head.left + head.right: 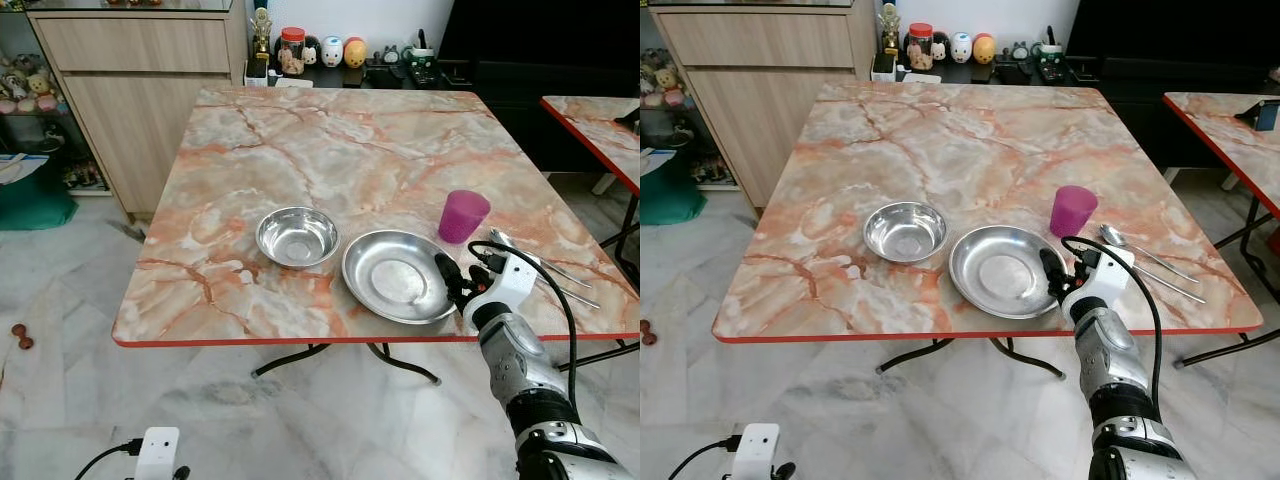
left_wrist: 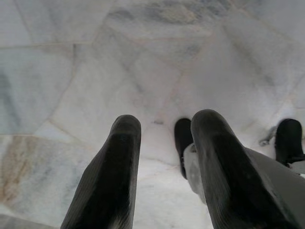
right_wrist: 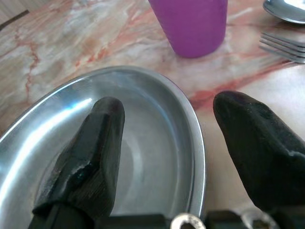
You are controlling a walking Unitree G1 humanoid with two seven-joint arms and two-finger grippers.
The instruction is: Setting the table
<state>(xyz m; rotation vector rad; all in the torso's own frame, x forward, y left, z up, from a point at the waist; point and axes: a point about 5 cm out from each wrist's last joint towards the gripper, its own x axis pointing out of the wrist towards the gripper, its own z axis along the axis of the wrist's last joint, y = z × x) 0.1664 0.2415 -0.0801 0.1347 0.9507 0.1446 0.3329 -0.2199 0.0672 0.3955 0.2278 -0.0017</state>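
Plate [image 1: 398, 275] of shiny metal is set near the front edge of the marble-patterned tabletop [image 1: 330, 150], with its right rim lying between the spread fingers of the right gripper [image 1: 450, 280]. In the right wrist view the rim [image 3: 195, 143] is seen running between the two black fingers [image 3: 90, 152], one held over the plate's inside and the other over the tabletop outside it; the fingers are parted and nothing is clasped, and whether either one touches the metal cannot be told.

A metal bowl [image 1: 296, 237] is placed just left of the plate, close beside it. A purple cup [image 1: 463, 216] is stood upright just beyond the plate's right side, ahead of the right gripper. To the right of the cup a spoon [image 1: 1120, 240] and a fork [image 1: 1170, 285] are laid side by side on the tabletop.

The left gripper [image 2: 164, 167] is hung high over the pale marble floor [image 2: 143, 62], its two dark fingers held apart with nothing between them.

Jars and small figures [image 1: 320, 50] are lined up on a low dark shelf behind the tabletop, and a wooden cabinet [image 1: 130, 90] is seen at the back left. The corner of a second table [image 1: 600, 130] is visible at the right.
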